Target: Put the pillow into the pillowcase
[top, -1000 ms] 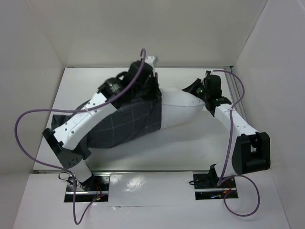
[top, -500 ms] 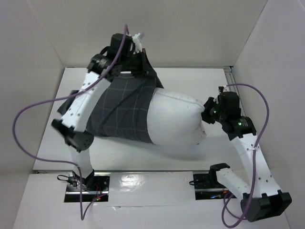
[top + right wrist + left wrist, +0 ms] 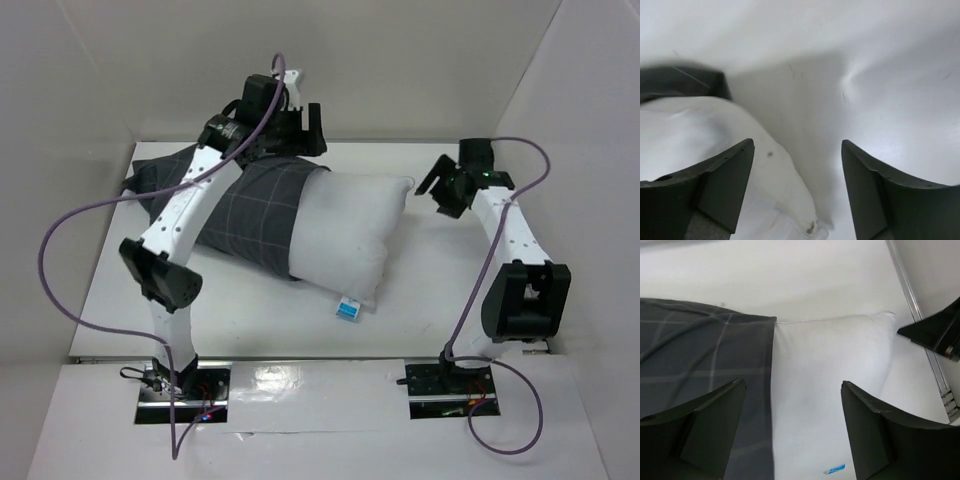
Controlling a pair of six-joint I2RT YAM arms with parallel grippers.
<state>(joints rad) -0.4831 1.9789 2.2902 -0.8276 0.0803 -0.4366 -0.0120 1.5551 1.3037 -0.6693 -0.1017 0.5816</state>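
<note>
The white pillow [image 3: 345, 235] lies flat on the table, its left part inside the dark checked pillowcase [image 3: 250, 210], its right half and blue tag [image 3: 348, 309] sticking out. My left gripper [image 3: 300, 128] hovers open above the far edge of the pillowcase mouth, holding nothing. In the left wrist view the pillowcase [image 3: 705, 365] and pillow [image 3: 825, 390] lie below the spread fingers [image 3: 715, 420]. My right gripper [image 3: 440, 190] stands open just right of the pillow's far right corner, apart from it. In the right wrist view that pillow [image 3: 715, 150] corner shows at the bottom, between the fingers.
White walls [image 3: 330, 60] enclose the table on three sides. A metal rail [image 3: 490, 170] runs along the right edge near the right arm. Purple cables loop from both arms; the left one [image 3: 60, 260] hangs over the table's left side.
Both grippers have let go and opened. The pillow with the pillowcase dropped flat onto the table. The left arm moved further back; the right arm swung back towards the far right.
</note>
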